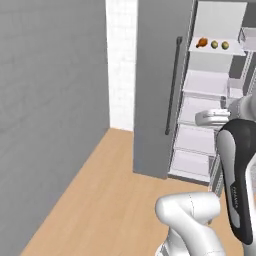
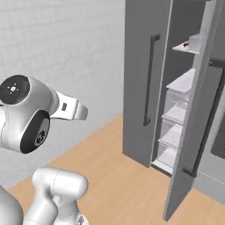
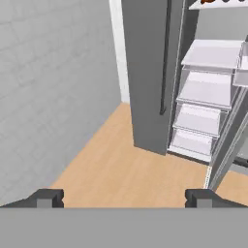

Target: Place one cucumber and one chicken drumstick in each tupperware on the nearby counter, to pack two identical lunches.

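Note:
An orange-brown chicken drumstick lies on an upper shelf of the open fridge, and its edge shows again in the right base view and at the top of the hand view. Beside it sit two small yellow-green pieces that look like the cucumbers seen end-on. My gripper is open with nothing between its fingertips, well back from the fridge and facing it. The tupperware and the counter are out of view.
The fridge has a shut grey left door with a long dark handle and an open right door. White shelves and drawers stack below the food. Wooden floor lies between me and the fridge, with a grey wall at left.

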